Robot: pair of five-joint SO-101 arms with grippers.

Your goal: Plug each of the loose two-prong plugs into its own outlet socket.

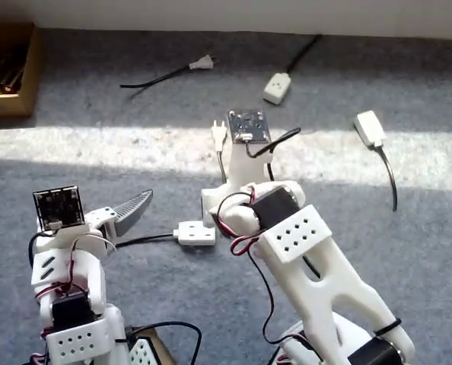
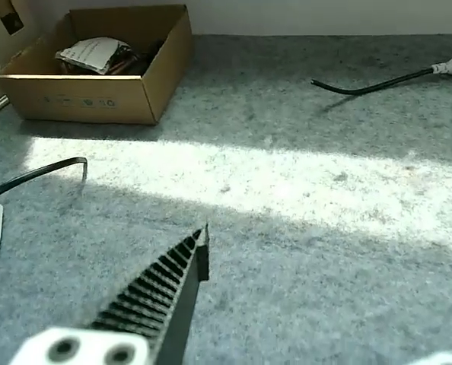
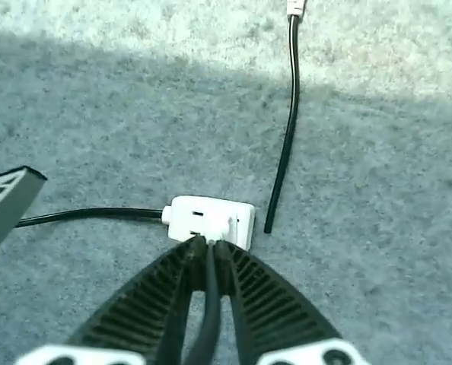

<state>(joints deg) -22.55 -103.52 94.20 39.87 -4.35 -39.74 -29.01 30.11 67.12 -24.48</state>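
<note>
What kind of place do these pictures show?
Probably an indoor robot test area, perhaps a lab or a plain room: a grey carpet-like surface crossed by sunlight, a brown cardboard box holding odds and ends at its edge, and loose black cords with white plugs lying about.

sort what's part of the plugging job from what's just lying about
For the job:
- held plug in the right gripper
- near socket
- middle plug
- far plug
- far socket
- side socket

Just lying about:
- cardboard box with odds and ends inside
</note>
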